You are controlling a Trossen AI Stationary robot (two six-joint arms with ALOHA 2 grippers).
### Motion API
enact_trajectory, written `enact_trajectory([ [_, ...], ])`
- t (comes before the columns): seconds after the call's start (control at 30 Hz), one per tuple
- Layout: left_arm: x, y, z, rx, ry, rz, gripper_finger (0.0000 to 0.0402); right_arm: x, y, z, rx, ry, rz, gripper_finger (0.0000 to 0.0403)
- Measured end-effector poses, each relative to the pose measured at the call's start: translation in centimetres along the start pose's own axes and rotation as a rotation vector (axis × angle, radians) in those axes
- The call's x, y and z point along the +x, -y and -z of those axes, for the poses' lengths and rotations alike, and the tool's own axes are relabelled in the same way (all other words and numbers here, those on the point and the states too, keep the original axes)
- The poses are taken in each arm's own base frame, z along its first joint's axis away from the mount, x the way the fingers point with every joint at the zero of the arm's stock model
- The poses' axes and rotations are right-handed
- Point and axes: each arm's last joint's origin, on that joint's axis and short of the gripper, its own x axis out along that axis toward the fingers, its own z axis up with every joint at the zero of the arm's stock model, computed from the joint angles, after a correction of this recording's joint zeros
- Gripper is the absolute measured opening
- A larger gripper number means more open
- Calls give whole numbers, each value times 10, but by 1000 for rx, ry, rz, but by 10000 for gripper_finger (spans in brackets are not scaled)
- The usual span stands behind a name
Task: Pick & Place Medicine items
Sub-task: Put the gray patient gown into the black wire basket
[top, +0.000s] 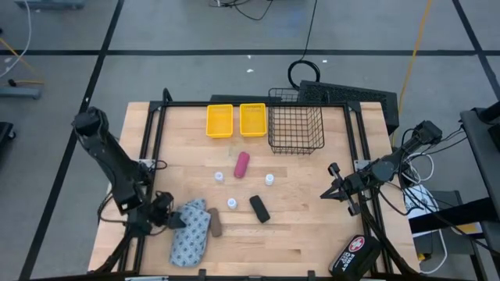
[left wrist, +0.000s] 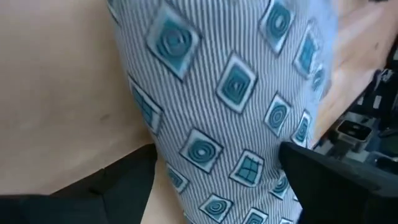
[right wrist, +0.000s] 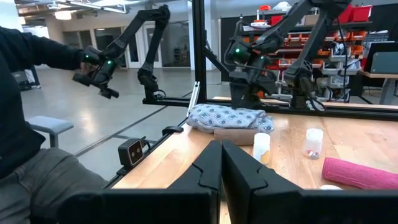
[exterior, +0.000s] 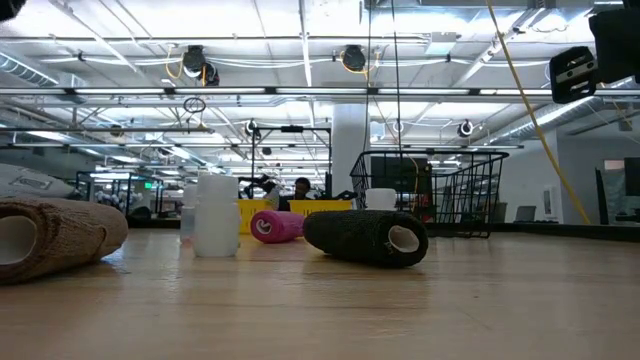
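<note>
We see the left gripper (top: 173, 220) with its fingers spread wide on either side of the blue-white patterned pouch (top: 191, 232), at the near left of the table (top: 312, 211); whether the fingers touch the fabric we cannot tell. The right gripper (top: 329, 193) hangs at the right edge, fingers pressed together and holding nothing. By descending size we note the wire basket (top: 296, 125), two yellow bins (top: 236, 119), the magenta tube (top: 241, 165), black roll (top: 259, 208), brown roll (top: 215, 222) beside the pouch, and three white bottles (top: 232, 204).
</note>
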Motion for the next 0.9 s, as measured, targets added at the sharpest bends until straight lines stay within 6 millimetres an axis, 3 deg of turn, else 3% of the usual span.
enact_trajectory([
  [0.23,30,-2,17,-16,2,77,351,0,0,0,0,0,0,0],
  [0.43,50,-2,26,73,4,147,351,0,0,0,0,0,0,0],
  [0.9,65,-6,20,115,72,122,350,0,0,0,0,0,0,0],
])
